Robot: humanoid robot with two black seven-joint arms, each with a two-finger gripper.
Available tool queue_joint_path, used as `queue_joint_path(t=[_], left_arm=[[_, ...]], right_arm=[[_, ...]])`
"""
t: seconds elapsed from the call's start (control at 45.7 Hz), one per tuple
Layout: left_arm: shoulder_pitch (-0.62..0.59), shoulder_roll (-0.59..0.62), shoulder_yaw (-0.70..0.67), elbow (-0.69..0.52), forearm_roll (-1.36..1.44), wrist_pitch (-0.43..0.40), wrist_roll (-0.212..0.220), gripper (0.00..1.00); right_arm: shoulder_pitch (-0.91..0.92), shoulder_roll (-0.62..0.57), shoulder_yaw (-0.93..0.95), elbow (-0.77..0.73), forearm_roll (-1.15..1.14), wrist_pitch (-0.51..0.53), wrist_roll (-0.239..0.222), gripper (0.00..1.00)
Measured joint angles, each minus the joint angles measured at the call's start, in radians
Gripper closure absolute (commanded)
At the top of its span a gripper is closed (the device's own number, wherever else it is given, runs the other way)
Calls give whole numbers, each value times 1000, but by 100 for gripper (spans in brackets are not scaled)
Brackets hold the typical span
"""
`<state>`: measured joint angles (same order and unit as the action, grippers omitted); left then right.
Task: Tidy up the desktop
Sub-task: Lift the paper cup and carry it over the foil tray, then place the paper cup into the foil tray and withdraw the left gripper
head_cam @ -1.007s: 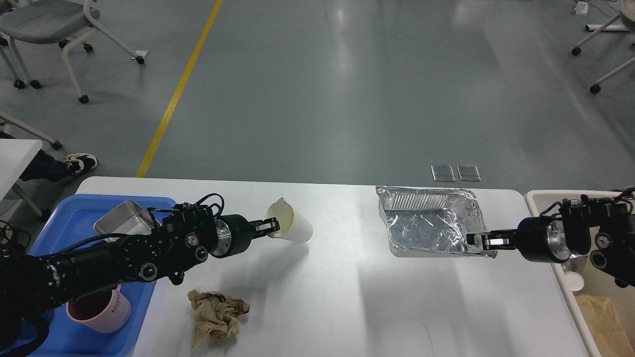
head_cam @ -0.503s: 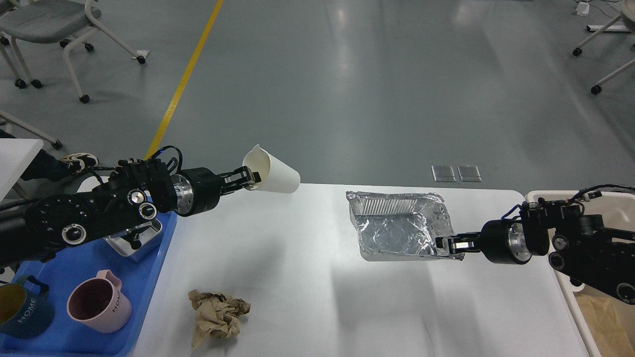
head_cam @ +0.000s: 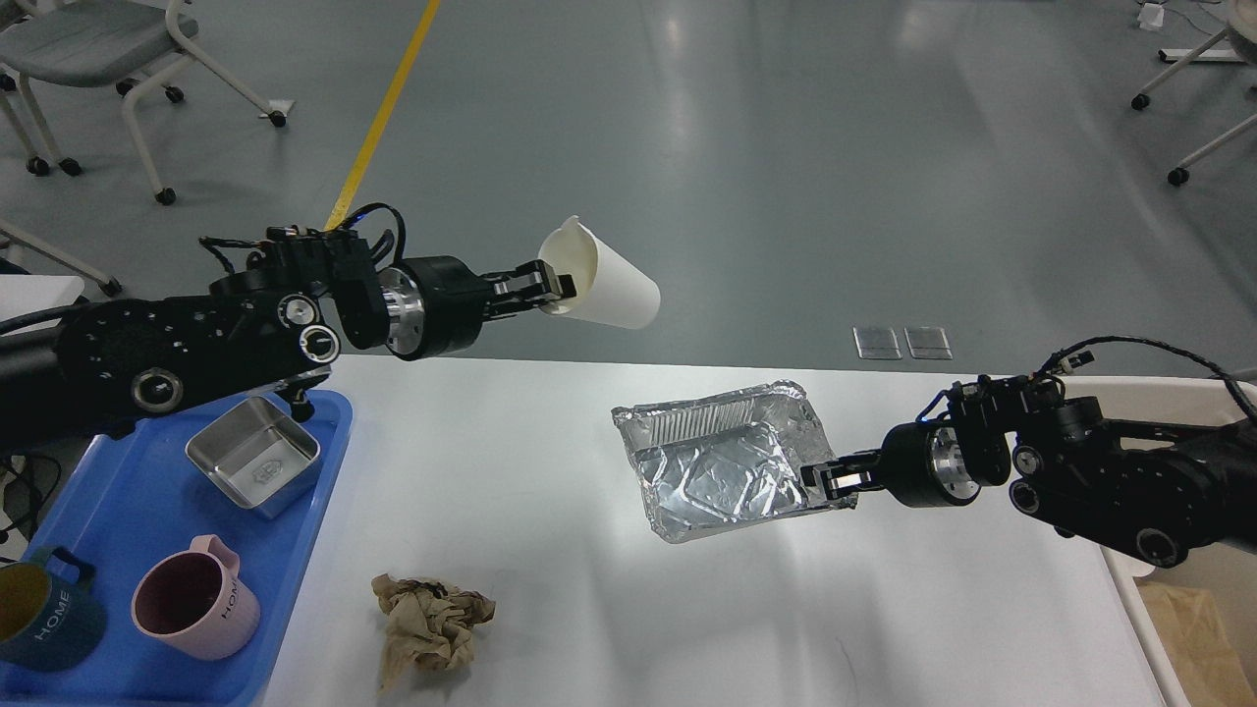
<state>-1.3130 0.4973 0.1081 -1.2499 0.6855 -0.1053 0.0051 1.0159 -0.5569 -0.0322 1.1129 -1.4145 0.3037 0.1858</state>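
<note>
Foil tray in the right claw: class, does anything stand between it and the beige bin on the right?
Yes. The foil tray, held in the right claw, has only the robot's own right arm between it and the bin.

Crumpled brown paper [head_cam: 429, 625], pink mug [head_cam: 192, 604]

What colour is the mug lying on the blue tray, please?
Pink mug, seen in the head view.

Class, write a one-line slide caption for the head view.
Left gripper lifts paper cup; right gripper grips foil tray above desktop.
</note>
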Motion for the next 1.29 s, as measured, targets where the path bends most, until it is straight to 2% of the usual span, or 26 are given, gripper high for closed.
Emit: queue_joint_path(t=[0.416, 0.854, 0.963, 1.007, 1.138, 1.291], left_arm=[[-26, -220, 87, 111, -3, -4, 2, 94], [-45, -298, 178, 172, -4, -31, 19, 92], [-39, -322, 179, 202, -4, -32, 21, 89], [-37, -335, 179, 216, -4, -32, 21, 84], [-36, -386, 174, 255, -18, -33, 21, 54], [-35, -444, 167, 305, -44, -33, 21, 38]], right_arm=[[82, 34, -57, -16, 47, -1, 1, 100], [85, 41, -58, -15, 48, -3, 1, 100], [85, 41, -58, -12, 48, -3, 1, 100], [85, 40, -58, -12, 48, -3, 1, 100], [85, 39, -58, -10, 48, -3, 2, 100], [85, 38, -58, -7, 48, -3, 3, 100]])
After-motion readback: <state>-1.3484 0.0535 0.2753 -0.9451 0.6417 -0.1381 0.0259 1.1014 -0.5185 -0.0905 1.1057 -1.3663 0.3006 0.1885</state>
